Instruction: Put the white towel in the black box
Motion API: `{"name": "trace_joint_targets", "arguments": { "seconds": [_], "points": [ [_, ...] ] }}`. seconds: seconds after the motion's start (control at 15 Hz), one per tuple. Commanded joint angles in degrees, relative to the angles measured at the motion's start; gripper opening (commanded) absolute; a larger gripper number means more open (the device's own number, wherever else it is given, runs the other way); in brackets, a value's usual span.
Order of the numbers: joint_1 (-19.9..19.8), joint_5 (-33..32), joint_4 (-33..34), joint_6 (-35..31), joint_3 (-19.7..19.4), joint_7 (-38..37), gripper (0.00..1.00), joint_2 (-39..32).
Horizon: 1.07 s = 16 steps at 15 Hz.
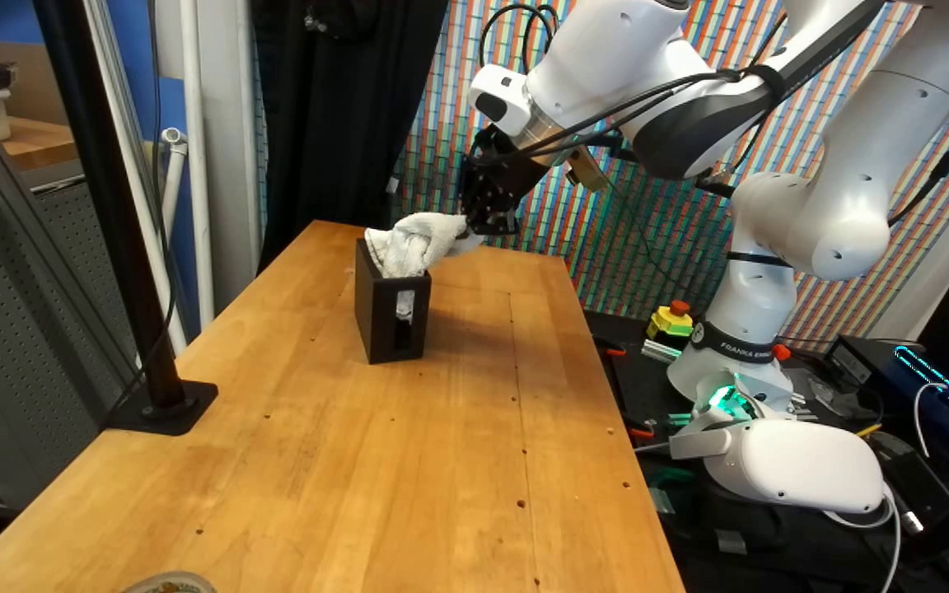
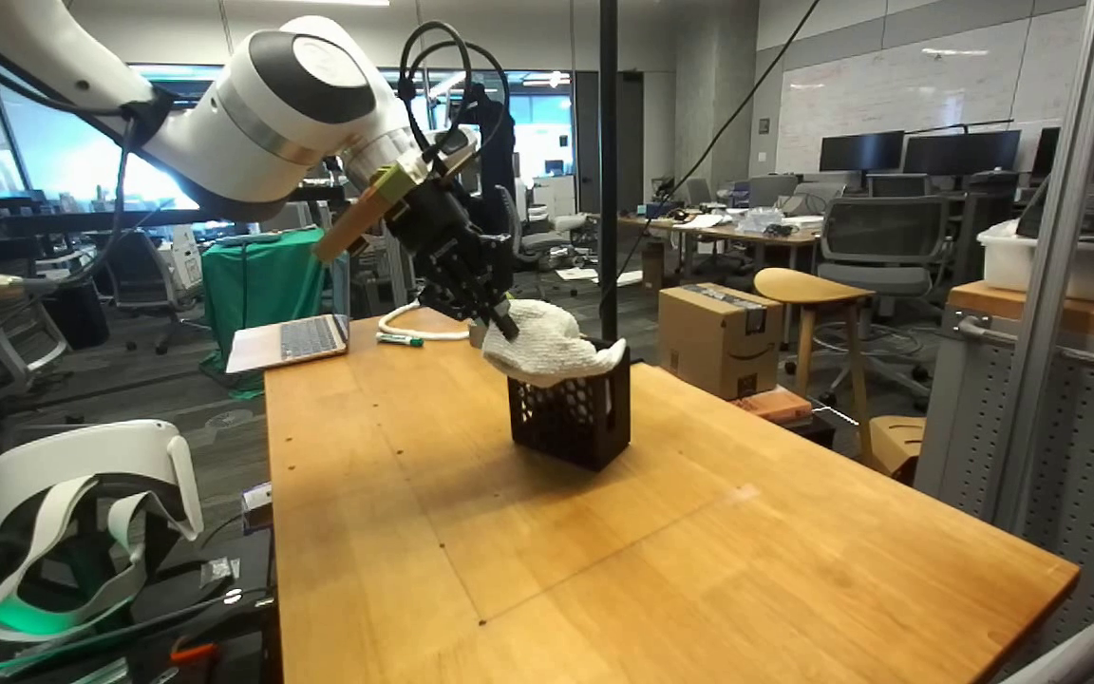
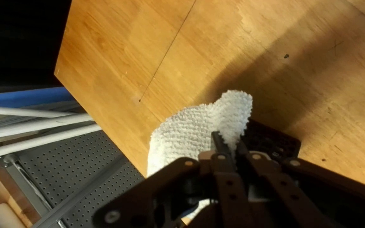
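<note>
To me the white towel (image 3: 182, 136) looks like plain cloth, rough with a nubbly weave, while my tool (image 3: 230, 142) is mostly matt, its screw heads (image 3: 112, 216) catching light like metal. The black box (image 1: 381, 321) is matt and smooth on its solid walls, and the surface (image 1: 409, 461) is wood, grain showing under a mild sheen. My arm (image 1: 808, 221) looks smooth and faintly glossy, the curtain (image 1: 334, 123) dull cloth, the perforated panel (image 3: 74, 158) matt and metal-like.

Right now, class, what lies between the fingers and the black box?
The white towel: in an exterior view it sticks out of the black box, and the wrist view shows the fingers pinching it.
</note>
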State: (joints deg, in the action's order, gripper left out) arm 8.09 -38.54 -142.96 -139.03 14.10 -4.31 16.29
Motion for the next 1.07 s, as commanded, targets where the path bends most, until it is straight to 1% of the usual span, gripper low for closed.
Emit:
{"name": "trace_joint_targets", "arguments": {
  "seconds": [0.0,0.2,0.47,0.67,1.0],
  "points": [
    [-0.2,-3.6,2.1,-1.6,0.4,-0.1,0.06,-0.4],
    [-0.2,-5.7,3.0,-3.7,0.5,-0.7,0.06,-1.5],
    [-0.5,-7.5,3.4,-8.8,-0.2,-1.2,0.06,-4.1],
    [-0.8,-7.3,4.3,-11.6,-1.0,-0.5,0.06,-6.3],
    [-1.0,-5.7,6.4,-14.4,-2.9,1.2,0.06,-10.0]
  ]
}}
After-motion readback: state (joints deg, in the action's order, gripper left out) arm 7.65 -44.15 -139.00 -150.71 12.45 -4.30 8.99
